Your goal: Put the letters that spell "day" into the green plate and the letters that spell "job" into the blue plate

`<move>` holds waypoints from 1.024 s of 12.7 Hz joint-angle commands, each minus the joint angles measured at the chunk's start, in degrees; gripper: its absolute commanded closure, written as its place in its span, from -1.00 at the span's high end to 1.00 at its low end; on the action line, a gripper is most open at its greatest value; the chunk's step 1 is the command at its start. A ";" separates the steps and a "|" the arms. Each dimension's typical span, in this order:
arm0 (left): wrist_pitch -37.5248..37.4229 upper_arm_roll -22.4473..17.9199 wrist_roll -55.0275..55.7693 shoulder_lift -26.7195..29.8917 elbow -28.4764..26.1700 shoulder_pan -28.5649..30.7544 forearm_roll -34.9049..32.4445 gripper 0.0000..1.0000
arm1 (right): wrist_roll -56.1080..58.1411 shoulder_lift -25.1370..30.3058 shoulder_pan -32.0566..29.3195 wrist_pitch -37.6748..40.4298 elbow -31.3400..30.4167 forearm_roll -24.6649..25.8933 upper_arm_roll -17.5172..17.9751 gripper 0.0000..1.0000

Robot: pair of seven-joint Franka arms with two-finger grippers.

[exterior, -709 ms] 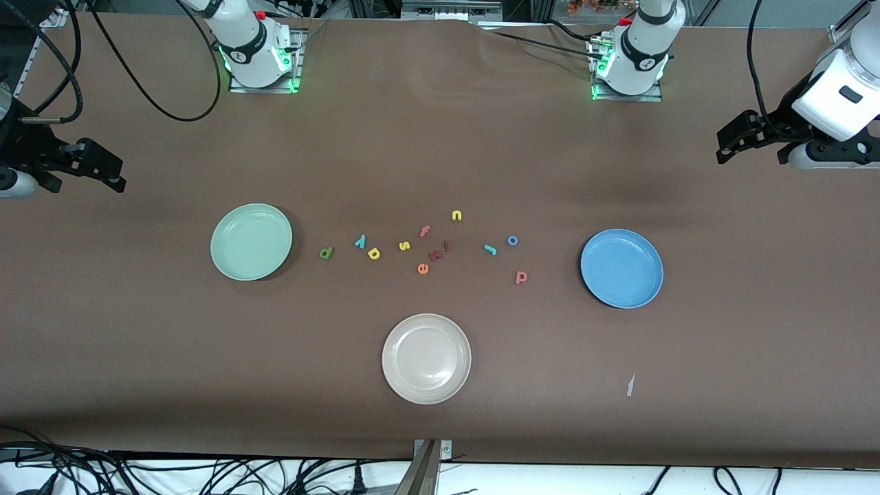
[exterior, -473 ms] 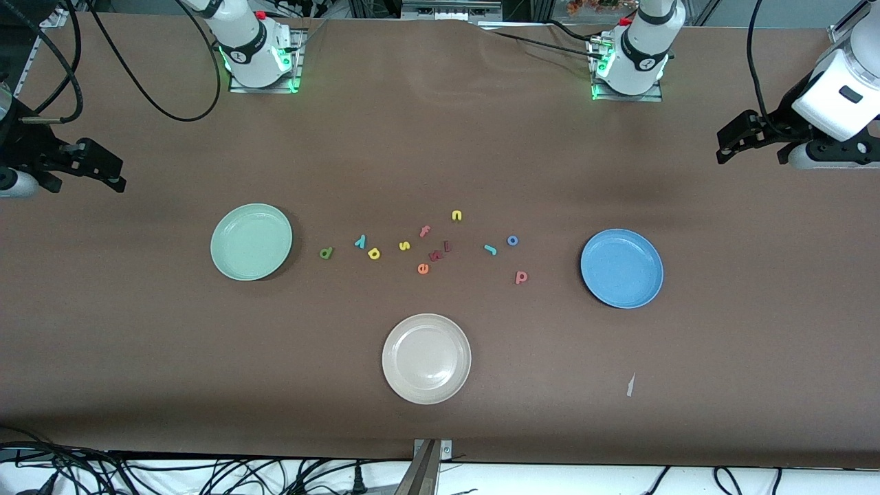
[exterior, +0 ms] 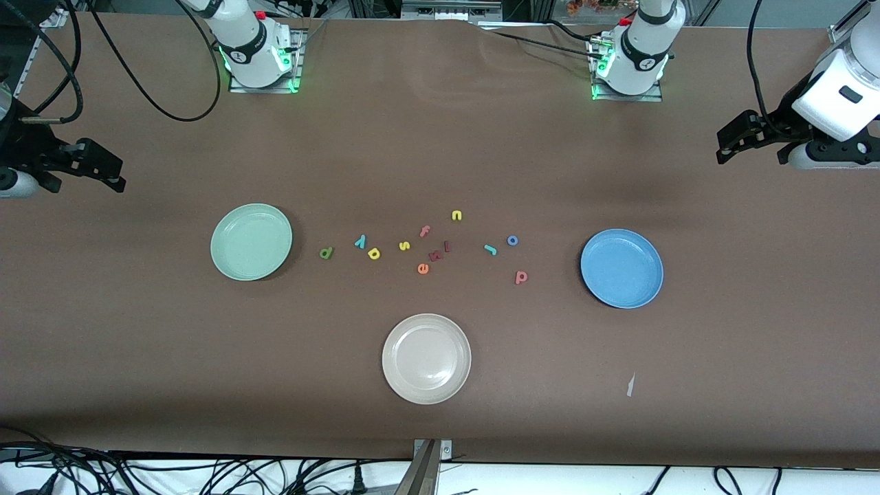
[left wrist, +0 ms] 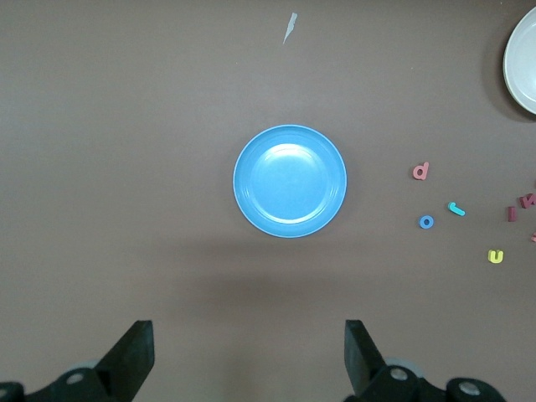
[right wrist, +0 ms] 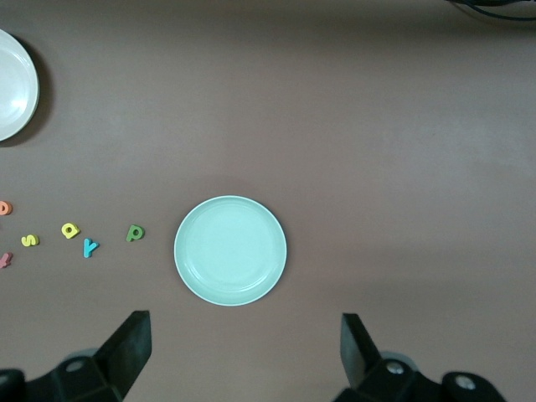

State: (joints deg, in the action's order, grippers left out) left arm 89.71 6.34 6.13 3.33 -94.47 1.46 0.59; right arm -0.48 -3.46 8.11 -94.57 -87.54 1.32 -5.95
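Letters [exterior: 423,247], pincers: no change

Front view: high, facing robots. Wrist views: high, straight down; share blue plate [left wrist: 289,180], green plate [right wrist: 230,249] with front.

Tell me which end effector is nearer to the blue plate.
Left. The left end effector hangs open at the blue plate's end of the table; the right end effector waits open at the other end.

beige plate [exterior: 426,358], stray letters, paper scrap [exterior: 630,385].
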 commanded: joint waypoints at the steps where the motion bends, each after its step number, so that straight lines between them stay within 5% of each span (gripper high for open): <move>1: -1.02 0.16 -0.33 -0.60 1.57 0.04 0.46 1.00 | -0.57 -0.15 -0.47 0.97 1.15 0.70 0.42 1.00; 13: -1.11 0.08 -0.42 -0.60 1.57 0.21 0.46 1.00 | -0.49 0.12 -0.47 1.85 1.15 0.79 -0.11 1.00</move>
State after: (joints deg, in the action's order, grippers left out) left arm 89.71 6.34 6.13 3.33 -94.47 1.46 0.59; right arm -0.48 -3.39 8.02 -94.05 -87.54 1.37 -6.33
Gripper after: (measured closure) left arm 0.000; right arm 0.000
